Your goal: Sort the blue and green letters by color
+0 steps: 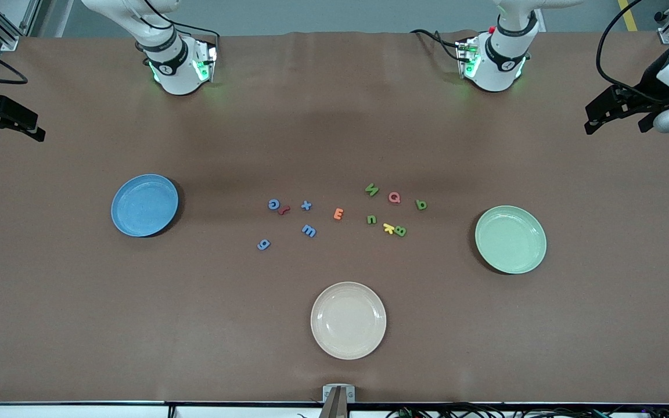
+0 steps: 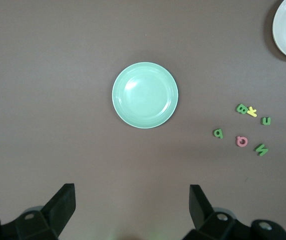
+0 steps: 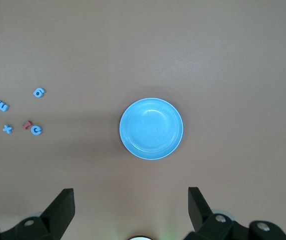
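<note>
Starting with both grippers spread and empty: left gripper (image 2: 130, 207) over the green plate (image 2: 145, 95), right gripper (image 3: 130, 207) over the blue plate (image 3: 151, 128); I'd pinch 1 lone blue letter (image 1: 263, 244) first, squarely.

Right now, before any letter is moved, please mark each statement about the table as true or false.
1. The blue plate holds no letters. True.
2. A yellow letter touches a green letter. True.
3. The left gripper is shut. False: its jaws stand open, above the green plate.
4. The cream plate lies nearest to the front camera. True.
5. The right gripper holds a blue letter. False: it is open and holds nothing.
</note>
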Motion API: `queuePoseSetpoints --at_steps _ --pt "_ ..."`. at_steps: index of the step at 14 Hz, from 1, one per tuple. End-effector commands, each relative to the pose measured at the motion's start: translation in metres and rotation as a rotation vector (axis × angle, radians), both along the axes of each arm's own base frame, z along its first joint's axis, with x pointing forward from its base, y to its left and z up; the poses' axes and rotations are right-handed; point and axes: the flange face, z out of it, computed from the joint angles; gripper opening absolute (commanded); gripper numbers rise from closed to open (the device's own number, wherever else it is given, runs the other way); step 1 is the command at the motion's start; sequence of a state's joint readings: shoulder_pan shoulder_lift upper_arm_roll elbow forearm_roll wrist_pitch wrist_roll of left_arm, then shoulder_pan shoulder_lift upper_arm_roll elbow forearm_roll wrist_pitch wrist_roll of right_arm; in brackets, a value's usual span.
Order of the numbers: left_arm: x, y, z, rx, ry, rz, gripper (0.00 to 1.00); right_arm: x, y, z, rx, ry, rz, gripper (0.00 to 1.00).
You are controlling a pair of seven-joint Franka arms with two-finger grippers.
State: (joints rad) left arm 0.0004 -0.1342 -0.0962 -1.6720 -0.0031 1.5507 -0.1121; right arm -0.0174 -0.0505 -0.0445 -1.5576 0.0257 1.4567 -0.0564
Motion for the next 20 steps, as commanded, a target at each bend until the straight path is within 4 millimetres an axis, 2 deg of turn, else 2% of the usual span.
queuePoseSetpoints --at_steps 1,4,5,8,11,13,15,17,18,20 --pt "0.001 -0.002 0.005 0.003 0.011 -0.013 1.0 -0.007 -0.003 0.003 0.022 -0.011 0.008 1.0" --pt "0.011 -0.003 0.001 0.004 0.02 -0.016 0.99 -0.007 -0.003 0.003 0.022 -0.011 0.008 1.0" --pt "0.016 -0.005 -0.007 0.004 0.035 -0.018 0.99 -0.007 -0.003 0.003 0.023 -0.007 0.005 1.0" --pt "0.031 -0.019 -0.048 0.003 0.115 -0.038 1.0 -0.006 -0.005 0.011 0.021 -0.021 -0.007 1.0" --pt "0.04 -0.048 -0.101 0.01 0.147 0.0 1.0 0.001 -0.006 0.003 0.019 -0.011 -0.012 1.0" --pt "0.035 -0.079 -0.146 0.014 0.127 0.056 1.0 0.025 -0.01 -0.027 0.019 0.035 -0.002 1.0" --pt "0.027 -0.098 -0.198 0.003 0.085 0.078 1.0 0.033 -0.017 -0.028 0.013 0.016 -0.01 1.0" --pt "0.016 -0.114 -0.245 -0.017 0.04 0.137 0.99 0.053 -0.02 -0.063 0.012 0.057 -0.014 1.0" --pt "0.012 -0.13 -0.265 -0.027 0.036 0.176 0.99 0.058 -0.025 -0.074 0.01 0.075 -0.021 1.0" --pt "0.008 -0.154 -0.3 -0.052 0.04 0.27 0.94 0.072 -0.02 -0.107 -0.012 0.122 -0.012 1.0"
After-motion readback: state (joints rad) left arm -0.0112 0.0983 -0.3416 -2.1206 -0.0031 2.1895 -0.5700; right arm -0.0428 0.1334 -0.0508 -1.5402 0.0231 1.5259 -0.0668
